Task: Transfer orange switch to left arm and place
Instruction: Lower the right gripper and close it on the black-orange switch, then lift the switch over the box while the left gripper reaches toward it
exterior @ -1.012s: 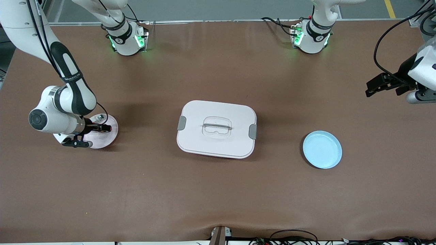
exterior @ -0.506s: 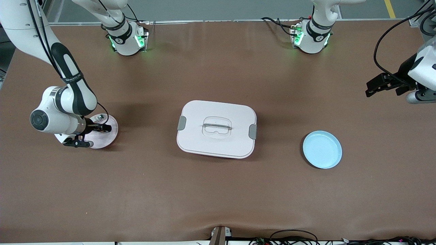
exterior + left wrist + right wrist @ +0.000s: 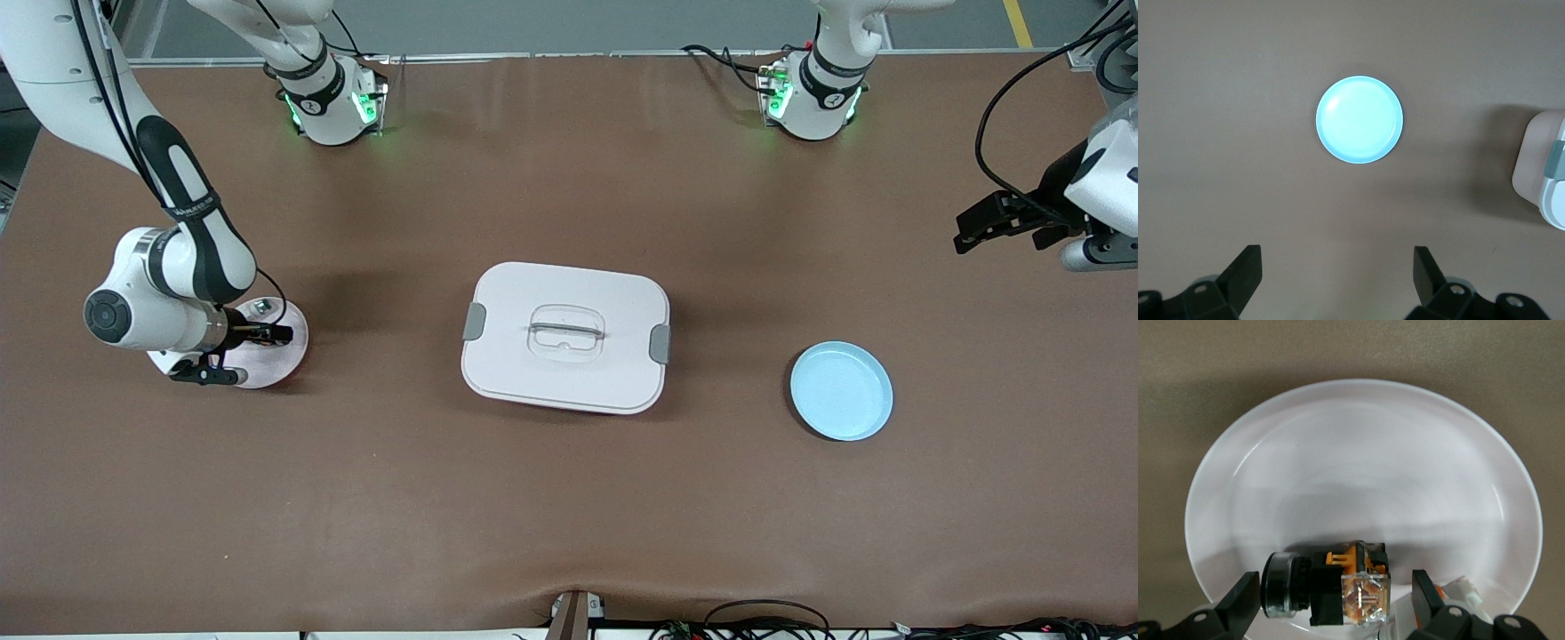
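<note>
Brown table cover (image 3: 569, 498) across the whole front view, with the box (image 3: 565, 336) closed in the middle, a pale pink plate (image 3: 293, 351) toward the right arm's end and a light blue plate (image 3: 841, 390) toward the left arm's end.

Against a second ago, only a small shift: right arm's wrist carried slightly more over the pink plate, right gripper (image 3: 269, 335) kept low above the same spot. No change at the box, the blue plate or the left arm. Meaning for the task, as a judgement: final lining-up for the pick, nothing grasped so far, handover and the passage around the box not yet begun.

Right fingers (image 3: 1245, 597) spread wide, one on each side of the orange switch (image 3: 1328, 590). Lying on its side in the pink plate near the rim, round black cap toward one finger and just beside it, clear orange body toward the other with a gap. Not possible to tell any real contact; not lifted, not held. Close to the switch, also in the plate, a small silver-and-red item (image 3: 1459, 592), just beside the second finger, so some risk of catching it in the closing.

Left gripper (image 3: 1338, 263) waiting high over the left arm's end of the table, fingers wide apart and holding nothing, looking down at the blue plate with a corner of the box at the edge of its view.
</note>
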Tool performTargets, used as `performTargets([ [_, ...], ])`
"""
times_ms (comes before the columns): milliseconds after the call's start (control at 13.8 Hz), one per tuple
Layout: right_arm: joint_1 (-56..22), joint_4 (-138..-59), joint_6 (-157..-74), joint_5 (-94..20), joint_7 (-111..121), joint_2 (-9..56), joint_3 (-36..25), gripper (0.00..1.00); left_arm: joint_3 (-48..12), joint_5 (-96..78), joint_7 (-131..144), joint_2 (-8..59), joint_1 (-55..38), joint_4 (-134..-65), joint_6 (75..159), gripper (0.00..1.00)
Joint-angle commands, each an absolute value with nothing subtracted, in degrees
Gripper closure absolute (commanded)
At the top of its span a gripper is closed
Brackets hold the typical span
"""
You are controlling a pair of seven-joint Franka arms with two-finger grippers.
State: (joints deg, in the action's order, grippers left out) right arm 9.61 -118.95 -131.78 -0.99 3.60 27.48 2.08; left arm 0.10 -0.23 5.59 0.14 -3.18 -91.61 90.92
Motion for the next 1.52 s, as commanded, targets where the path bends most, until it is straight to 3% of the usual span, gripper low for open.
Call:
performTargets([
  [0,9.6,-118.7,-131.7,-1.2,2.6,27.8,2.3,0.00,0.1,-0.9,4.2,0.9,-2.9,-90.0,89.7,0.00],
  [145,9.6,-118.6,-131.5,-1.2,2.6,27.7,2.4,0.00,0.1,-0.9,4.2,0.9,-3.0,-90.0,89.7,0.00],
  [217,9.6,-118.6,-131.1,-1.2,2.7,27.6,2.3,0.15,0.1,-1.0,4.2,0.9,-3.0,-90.0,89.7,0.00],
  [289,9.6,-118.2,-129.9,-1.2,2.6,27.6,2.4,0.53,0.1,-1.0,4.2,1.0,-3.1,-90.0,89.7,0.00],
  [361,9.6,-117.9,-129.0,-1.3,2.5,27.6,2.4,1.00,0.1,-1.0,4.2,1.0,-3.1,-90.0,89.6,0.00],
  [867,9.5,-116.3,-127.5,-2.5,2.5,27.6,2.4,1.00,0.1,-1.0,4.2,0.9,-3.0,-90.0,89.6,0.00],
  [1229,8.4,-103.7,-107.3,-5.4,-1.9,27.6,2.4,1.00,0.3,-2.2,4.1,0.8,-2.8,-89.9,89.6,0.00],
  [1446,5.1,-100.5,-99.2,-8.7,-11.0,27.0,2.5,1.00,0.6,-4.4,4.4,0.4,-2.7,-89.9,89.6,0.00],
])
